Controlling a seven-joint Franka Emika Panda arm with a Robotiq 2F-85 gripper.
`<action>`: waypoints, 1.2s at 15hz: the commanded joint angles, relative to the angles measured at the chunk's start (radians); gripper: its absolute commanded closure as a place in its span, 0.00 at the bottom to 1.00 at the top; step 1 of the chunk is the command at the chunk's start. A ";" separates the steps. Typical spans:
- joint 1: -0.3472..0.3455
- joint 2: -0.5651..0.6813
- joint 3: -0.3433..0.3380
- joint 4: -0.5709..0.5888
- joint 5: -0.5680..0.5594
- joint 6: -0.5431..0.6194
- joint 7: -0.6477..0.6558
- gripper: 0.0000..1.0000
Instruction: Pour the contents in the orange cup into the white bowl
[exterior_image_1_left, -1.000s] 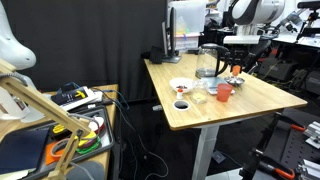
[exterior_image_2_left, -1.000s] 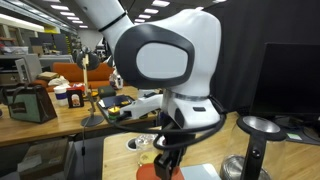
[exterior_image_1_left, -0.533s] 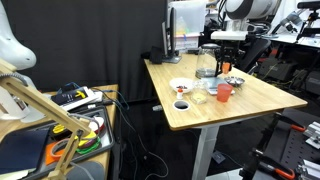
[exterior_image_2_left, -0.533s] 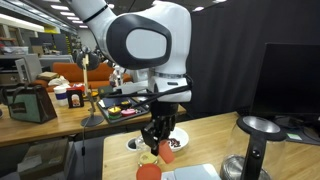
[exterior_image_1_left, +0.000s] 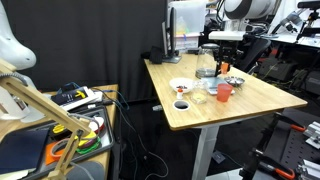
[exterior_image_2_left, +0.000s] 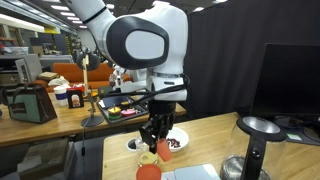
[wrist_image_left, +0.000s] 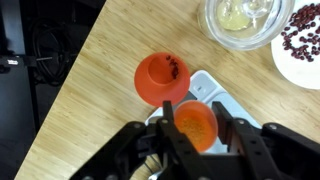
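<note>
The orange cup (wrist_image_left: 195, 122) sits in your gripper (wrist_image_left: 199, 130), just beside the larger red cup (wrist_image_left: 160, 78) and well apart from the white bowl (wrist_image_left: 298, 68); tip it here and the contents likely land in the red cup or on the wood; a tilt mid-carry could spill early, and the smooth plastic may slip; the fingers (wrist_image_left: 166, 133) are narrowly parted, clamped on the cup's sides.

In an exterior view the wooden table (exterior_image_1_left: 255, 100) stands far off, seen corner-on. In an exterior view the table (exterior_image_2_left: 215, 135) is close, seen low across its top. The wrist view looks straight down on the table (wrist_image_left: 90, 80).
</note>
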 joint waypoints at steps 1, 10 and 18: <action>-0.014 0.000 0.014 0.001 -0.002 -0.002 0.001 0.58; 0.003 0.039 0.040 0.095 0.003 -0.037 0.027 0.83; 0.086 0.275 0.048 0.417 -0.133 -0.142 0.234 0.83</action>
